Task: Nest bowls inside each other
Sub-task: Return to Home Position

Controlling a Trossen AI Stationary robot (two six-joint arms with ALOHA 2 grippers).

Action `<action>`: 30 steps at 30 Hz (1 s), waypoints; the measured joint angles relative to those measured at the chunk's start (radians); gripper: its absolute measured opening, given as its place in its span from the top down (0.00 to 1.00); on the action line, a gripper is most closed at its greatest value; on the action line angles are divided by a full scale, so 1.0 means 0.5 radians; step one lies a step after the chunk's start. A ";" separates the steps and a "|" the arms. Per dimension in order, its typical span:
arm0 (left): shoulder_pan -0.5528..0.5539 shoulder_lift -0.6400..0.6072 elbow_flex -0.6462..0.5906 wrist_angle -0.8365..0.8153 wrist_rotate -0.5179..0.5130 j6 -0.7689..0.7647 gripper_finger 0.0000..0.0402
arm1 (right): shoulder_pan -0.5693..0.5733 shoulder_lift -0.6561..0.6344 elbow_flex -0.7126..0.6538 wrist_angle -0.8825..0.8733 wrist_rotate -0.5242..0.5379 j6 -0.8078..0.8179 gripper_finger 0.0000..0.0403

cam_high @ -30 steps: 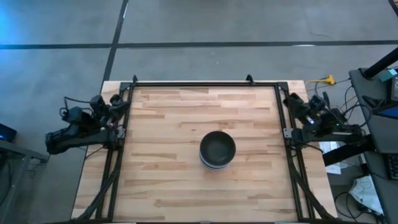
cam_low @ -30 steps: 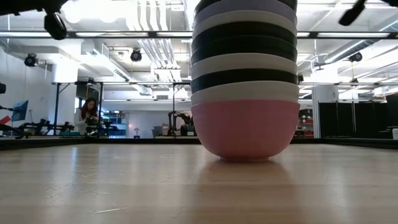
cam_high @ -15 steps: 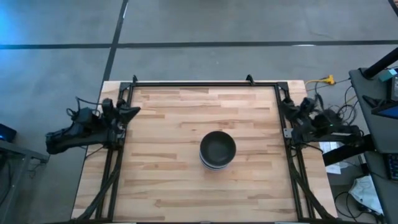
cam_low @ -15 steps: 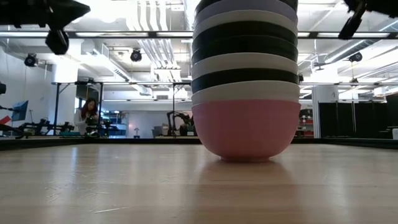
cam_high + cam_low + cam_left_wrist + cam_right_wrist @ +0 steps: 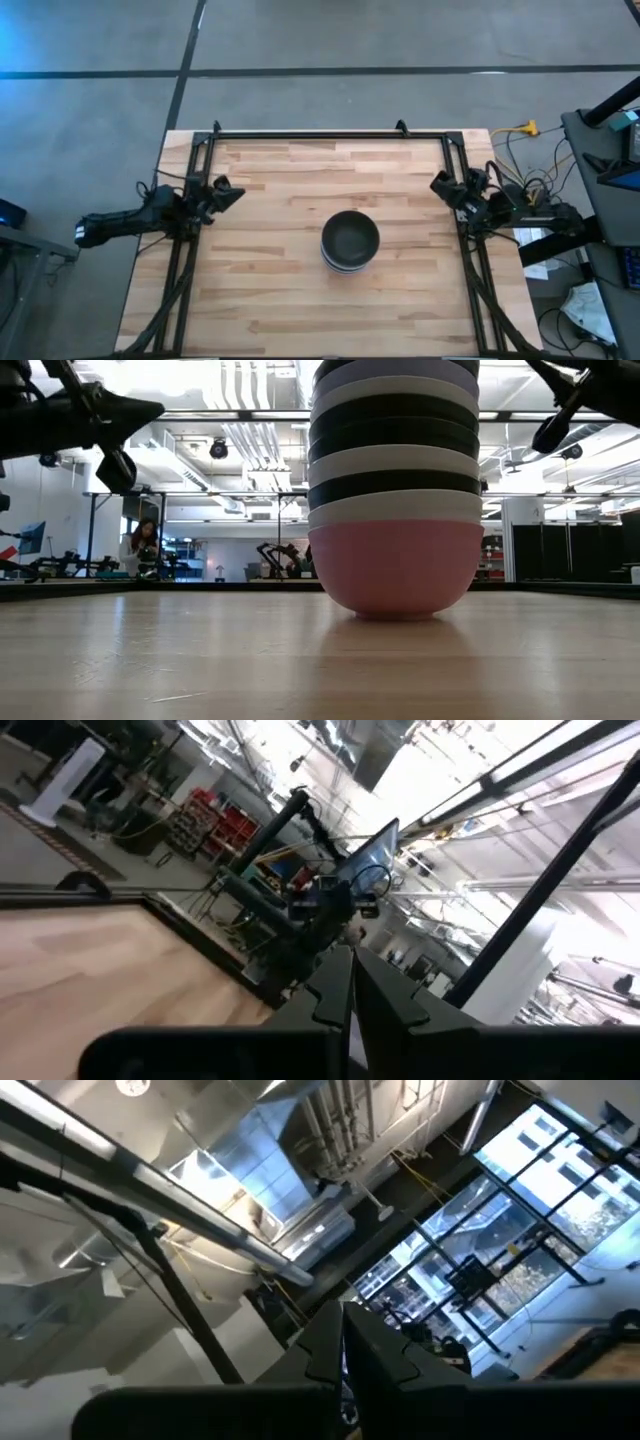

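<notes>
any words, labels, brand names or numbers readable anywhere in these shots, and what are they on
No text can be read in any view.
Stacked bowls: plain, no marks or labels.
Table: bare wood, no label.
Room behind, red bins and screen: too blurred to show any words.

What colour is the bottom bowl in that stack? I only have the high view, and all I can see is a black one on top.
Observer: Pink. In the low view the pink bowl sits on the table, under the others.
Operator: What's directly above it?
Observer: A white bowl, then a black bowl.
Operator: Are the end effectors holding anything?
Observer: No. The wrist views show the left end effector and right end effector with fingers pressed together, empty.
</notes>
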 joint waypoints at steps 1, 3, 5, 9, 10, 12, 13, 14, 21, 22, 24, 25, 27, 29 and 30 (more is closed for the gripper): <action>0.000 -0.002 0.000 -0.023 -0.001 0.001 1.00 | 0.000 0.000 0.000 -0.008 -0.012 -0.004 0.98; -0.001 0.005 0.000 -0.060 0.016 -0.002 1.00 | 0.000 0.000 0.000 -0.074 -0.063 -0.006 0.98; -0.001 0.020 0.000 -0.120 0.063 -0.005 1.00 | 0.000 0.004 0.000 -0.185 -0.138 -0.006 0.98; -0.001 0.041 -0.001 -0.301 0.233 -0.006 1.00 | 0.001 0.004 0.000 -0.445 -0.171 -0.006 0.98; -0.001 0.044 -0.001 -0.344 0.304 -0.002 1.00 | 0.001 0.005 0.000 -0.507 -0.171 0.002 0.98; -0.001 0.046 -0.001 -0.432 0.533 -0.015 1.00 | 0.001 0.005 0.000 -0.608 -0.171 0.054 0.98; -0.001 0.045 -0.002 -0.446 0.668 -0.068 1.00 | 0.001 0.005 0.000 -0.660 -0.171 0.077 0.98; -0.001 0.046 -0.002 -0.437 0.793 -0.113 1.00 | 0.001 0.004 0.000 -0.722 -0.172 0.084 0.98; -0.001 0.049 -0.003 -0.424 1.014 0.317 1.00 | 0.000 0.030 0.012 -1.136 -0.183 -0.108 0.98; -0.001 0.049 -0.004 -0.425 1.014 0.496 1.00 | 0.000 0.048 0.014 -1.138 -0.181 -0.169 0.98; -0.001 0.047 -0.004 -0.425 1.013 0.845 1.00 | 0.000 0.077 0.017 -1.146 -0.177 -0.218 0.98; -0.001 0.053 -0.005 -0.425 1.013 1.014 1.00 | 0.000 0.088 0.017 -1.146 -0.178 -0.213 0.98; -0.001 0.060 -0.005 -0.424 1.012 1.281 1.00 | 0.000 0.110 0.017 -1.145 -0.177 -0.179 0.98; -0.001 0.060 -0.005 -0.418 1.013 1.429 1.00 | 0.000 0.124 0.017 -1.146 -0.177 -0.178 0.98; -0.001 0.062 -0.005 -0.417 1.013 1.462 1.00 | 0.000 0.129 0.017 -1.145 -0.175 -0.178 0.98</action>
